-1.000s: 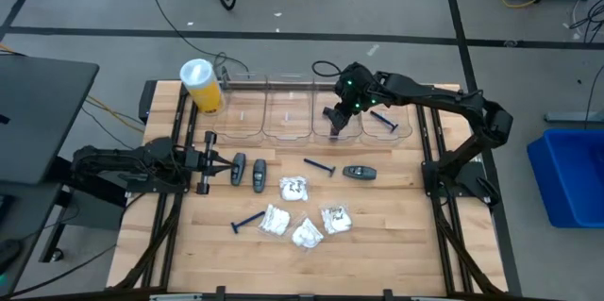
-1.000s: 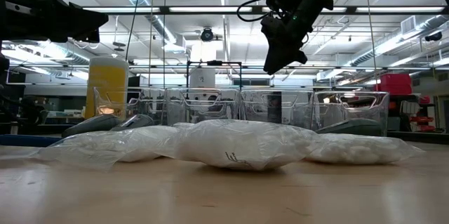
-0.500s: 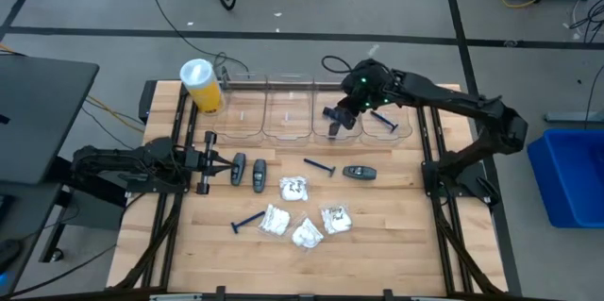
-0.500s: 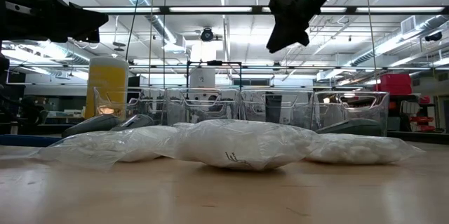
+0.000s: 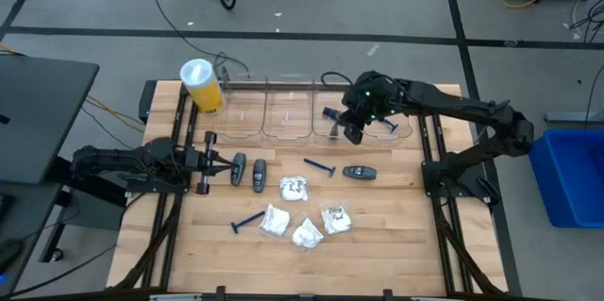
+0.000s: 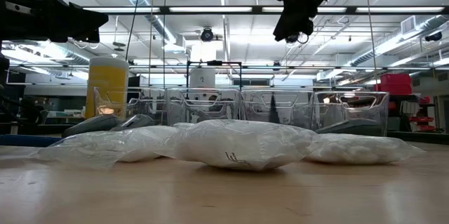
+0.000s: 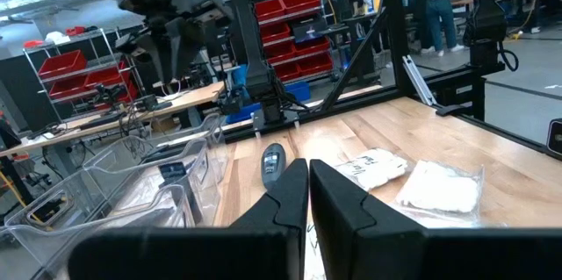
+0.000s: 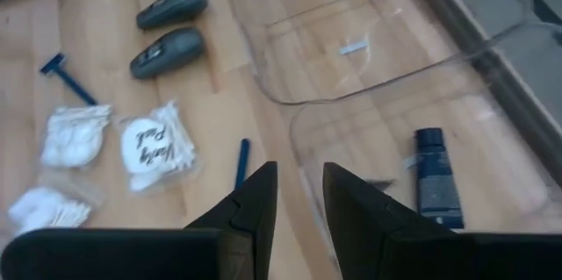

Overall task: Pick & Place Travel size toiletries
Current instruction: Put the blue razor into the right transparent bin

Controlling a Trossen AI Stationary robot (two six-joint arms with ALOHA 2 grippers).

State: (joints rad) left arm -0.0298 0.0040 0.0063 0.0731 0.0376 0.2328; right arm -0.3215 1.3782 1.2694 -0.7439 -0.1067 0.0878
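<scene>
On the front half of the table lie the things not yet sorted: four white packets, a blue razor near them, another razor farther back, a dark grey oval piece to its right, and two more grey pieces by the left gripper, which rests closed and empty at the left edge. Beyond them, the right gripper hangs above the row of clear bins, its fingers slightly apart with nothing between them. A dark blue rectangular piece lies in a bin below it. This looks like the gap between a drop and the next pick; that calls for swinging forward to a remaining item, perhaps the nearby razor, and opening wider.
</scene>
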